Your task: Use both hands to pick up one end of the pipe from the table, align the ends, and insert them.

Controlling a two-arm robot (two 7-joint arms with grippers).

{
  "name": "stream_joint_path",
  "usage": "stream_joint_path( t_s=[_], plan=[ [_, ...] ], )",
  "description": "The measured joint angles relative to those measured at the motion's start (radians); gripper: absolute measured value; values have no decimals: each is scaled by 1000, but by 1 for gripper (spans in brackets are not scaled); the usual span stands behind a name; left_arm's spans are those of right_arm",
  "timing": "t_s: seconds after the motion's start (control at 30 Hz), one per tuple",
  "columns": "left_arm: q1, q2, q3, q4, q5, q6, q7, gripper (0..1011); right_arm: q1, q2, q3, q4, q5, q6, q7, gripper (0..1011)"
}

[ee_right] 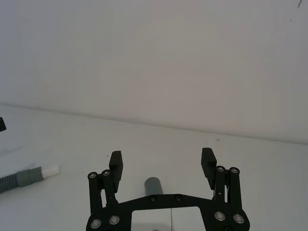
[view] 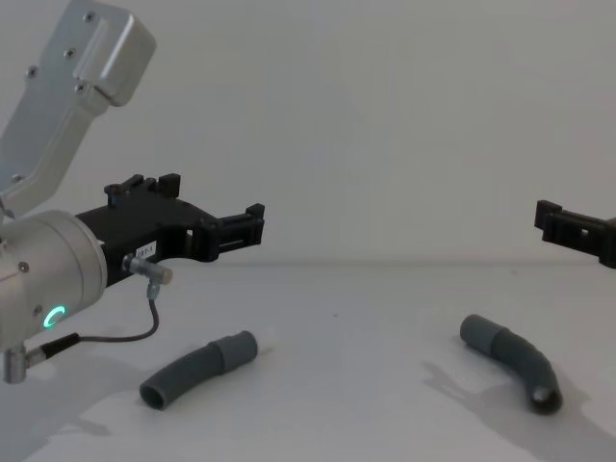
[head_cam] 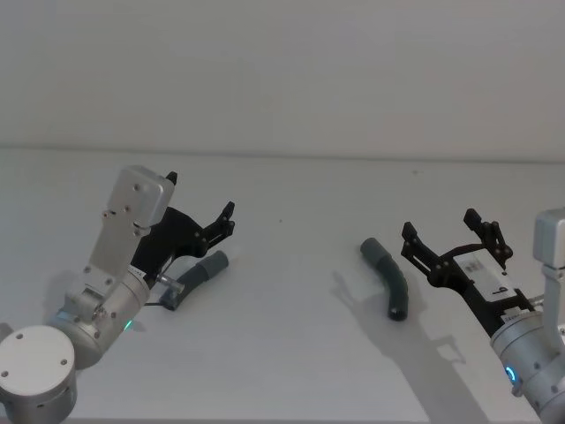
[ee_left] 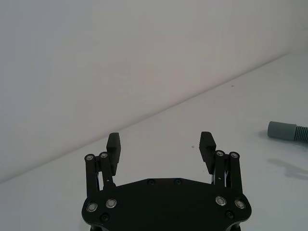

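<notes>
- the table is seen as a smooth, matt white surface.
- the wall is finished in plain matt white.
- the left gripper is made of matt black plastic, and bright metal screws are set in its links.
- the right gripper is built of the same matt black plastic.
- the left wrist is cased in silver metal with a satin sheen, as is the bracket above it.
- the left hose is seen as matt dark grey and rubbery, ribbed along its body, with a smooth cuff and a smooth white tip.
- the right hose is given the same matt grey finish.
- the cable is sheathed in smooth dark plastic.
</notes>
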Motion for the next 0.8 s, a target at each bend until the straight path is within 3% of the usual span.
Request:
stream_joint_path(
  t_s=[0.8],
  plan=[
    [0,0,0,0,0,0,0,1000,0,0,0,0,0,0,0,1001]
  ],
)
